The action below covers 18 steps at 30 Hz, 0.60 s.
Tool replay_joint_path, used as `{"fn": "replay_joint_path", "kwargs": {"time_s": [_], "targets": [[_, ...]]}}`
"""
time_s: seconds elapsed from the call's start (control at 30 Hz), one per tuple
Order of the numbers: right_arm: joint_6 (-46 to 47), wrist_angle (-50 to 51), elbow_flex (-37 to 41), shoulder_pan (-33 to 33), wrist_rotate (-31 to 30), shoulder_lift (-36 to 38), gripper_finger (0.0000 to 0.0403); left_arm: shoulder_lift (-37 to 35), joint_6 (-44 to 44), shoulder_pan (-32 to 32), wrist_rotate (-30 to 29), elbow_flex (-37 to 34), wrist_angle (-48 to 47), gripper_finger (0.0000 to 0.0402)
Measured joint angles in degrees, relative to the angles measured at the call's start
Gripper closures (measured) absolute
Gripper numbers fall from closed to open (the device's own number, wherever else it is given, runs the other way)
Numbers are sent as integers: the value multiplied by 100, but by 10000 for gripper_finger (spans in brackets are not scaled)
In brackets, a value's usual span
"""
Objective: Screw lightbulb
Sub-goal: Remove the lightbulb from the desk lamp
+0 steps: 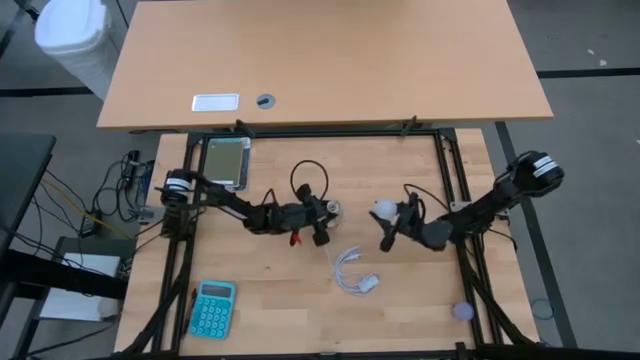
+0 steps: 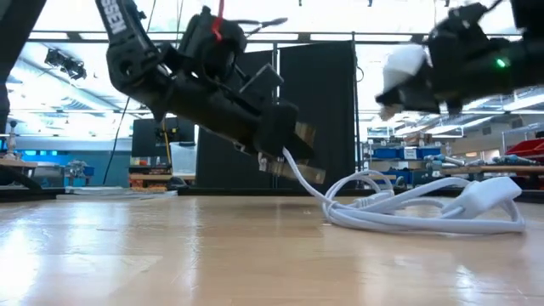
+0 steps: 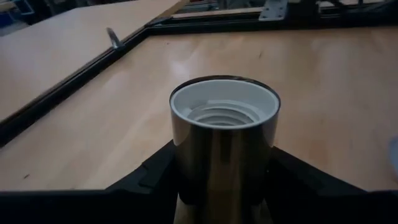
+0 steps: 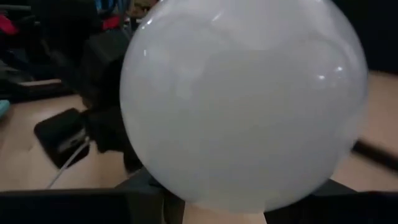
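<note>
The left gripper (image 1: 322,212) pinches the socket (image 3: 224,134), a shiny metal sleeve with a white threaded bore, near the middle of the bench (image 1: 280,290) and lifted off its surface; the white cord (image 2: 399,208) trails from it down to a loose coil toward the front edge. The right gripper (image 1: 392,222) holds the lightbulb (image 1: 384,209), its fingers on either side of the narrow neck below the globe, so the frosted ball fills the right wrist view. Bulb and socket are near each other but apart, with open air between them.

The step in hand looks to be bringing the bulb's base to the socket mouth, and alignment matters most. The socket seems tilted, mouth angled up and toward the right arm, though the overhead view is too small to be sure of the angle. The bulb's axis should match that tilt before contact; a skewed entry would likely cross the threads or jam.

- Centre the base over the white bore first, then advance slowly along the socket's own axis.
- Keep the left grip firm, so the socket does not spin once turning starts.
- The right grip sits on a smooth taper, so it could slip; gentle inward pressure while rotating should help the threads catch.
- Watch the cord: it may tug the socket as things move.

The teal calculator (image 1: 212,308) at the front left corner lies well clear.
</note>
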State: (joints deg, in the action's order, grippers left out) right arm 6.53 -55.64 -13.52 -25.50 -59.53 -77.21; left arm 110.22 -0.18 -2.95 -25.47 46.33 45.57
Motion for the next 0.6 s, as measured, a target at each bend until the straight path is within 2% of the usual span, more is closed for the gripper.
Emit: {"fn": "replay_joint_path", "kwargs": {"time_s": [0.2, 0.43, 0.6], "targets": [[937, 70, 554, -142, 4, 54, 248, 468, 88, 75, 11, 4, 153, 203], [1138, 182, 588, -140, 20, 48, 248, 430, 127, 77, -105, 7, 165, 129], [1134, 184, 588, -142, 21, 48, 248, 292, -5, 57, -86, 2, -7, 98]]}}
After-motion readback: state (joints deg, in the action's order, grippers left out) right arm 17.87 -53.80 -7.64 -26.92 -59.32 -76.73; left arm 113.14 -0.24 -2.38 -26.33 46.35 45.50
